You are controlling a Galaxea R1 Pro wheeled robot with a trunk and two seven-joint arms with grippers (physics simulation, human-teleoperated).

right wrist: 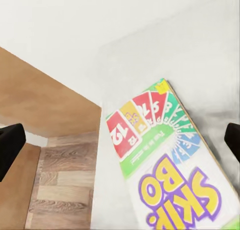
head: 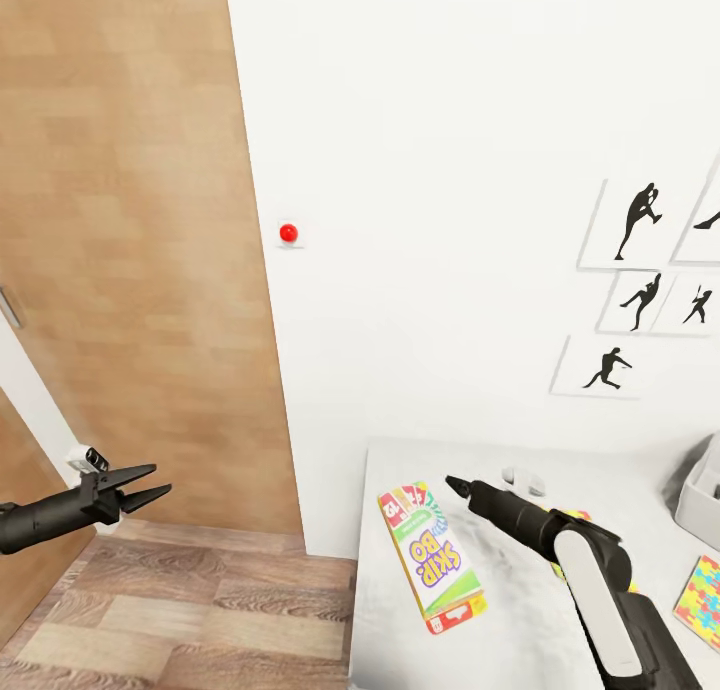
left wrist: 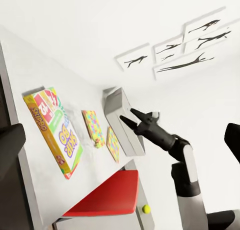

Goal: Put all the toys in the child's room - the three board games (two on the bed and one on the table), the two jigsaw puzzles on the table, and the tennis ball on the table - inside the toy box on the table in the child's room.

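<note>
A Skip-Bo box (left wrist: 55, 131) lies flat on the table (left wrist: 35, 80). Beyond it lie two jigsaw puzzles (left wrist: 93, 126), then the toy box (left wrist: 121, 121). The right gripper (left wrist: 127, 117) hovers by the box, jaws open.

This is a kid's bedroom in a home. The walls (head: 430, 120) are white and the floor (head: 200, 610) is made of wood planks. A big wooden door (head: 130, 250) stands at the left. On the wall hang pictures (head: 640, 300) with black shapes of baseball players throwing and running. A pale grey table (head: 520, 610) stands against the wall. On it lies a Skip-Bo game box (head: 432, 557) with bright colors, and puzzle boxes (left wrist: 102, 132) with a jigsaw pattern lie farther along, near a grey tub (left wrist: 122, 121). A small yellow-green ball (left wrist: 146, 208) shows near something red (left wrist: 107, 195). Toys and sport pictures like these belong in a child's room.
</note>
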